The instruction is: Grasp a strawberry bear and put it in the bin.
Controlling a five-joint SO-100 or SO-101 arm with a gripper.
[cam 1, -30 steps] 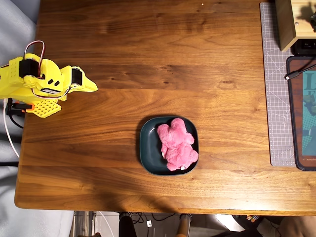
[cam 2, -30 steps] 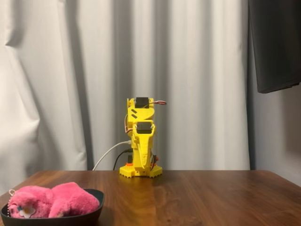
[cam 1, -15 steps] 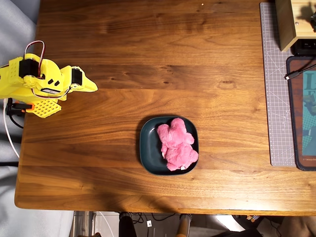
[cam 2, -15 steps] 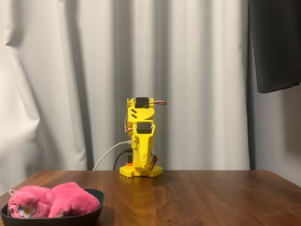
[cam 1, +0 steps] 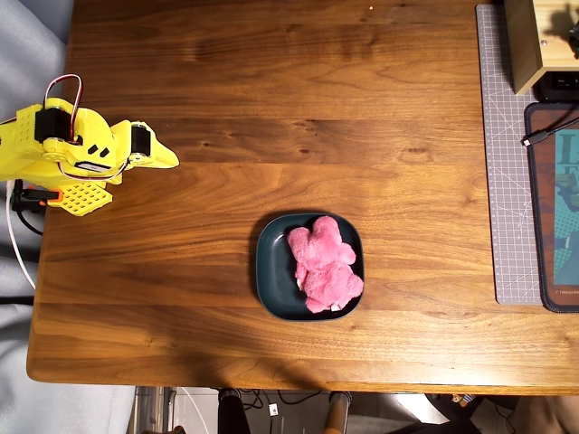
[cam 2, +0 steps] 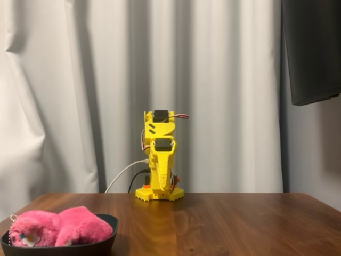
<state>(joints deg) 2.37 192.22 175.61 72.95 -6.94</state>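
— Since the strawberry bear (cam 2: 58,226) lies at the lower left of the fixed view, nearest the camera, is it really inside the bin (cam 2: 104,244)?

— Yes, I see it resting in the bin (cam 1: 271,262), in the lower middle of the overhead view, pink body (cam 1: 323,264) within the raised rim and nothing hanging onto the bench (cam 1: 271,90). I judge the task finished; nothing seems left except parking.

— And the arm farther back?

— My arm (cam 2: 160,160) sits folded over its base at the bench's far edge, centre of the fixed view, left edge overhead, well apart from the bin.

— The fingers?

— The fingers (cam 1: 167,159) point toward the bench middle, touch nothing and hold nothing; they look drawn together to a tip, I think.
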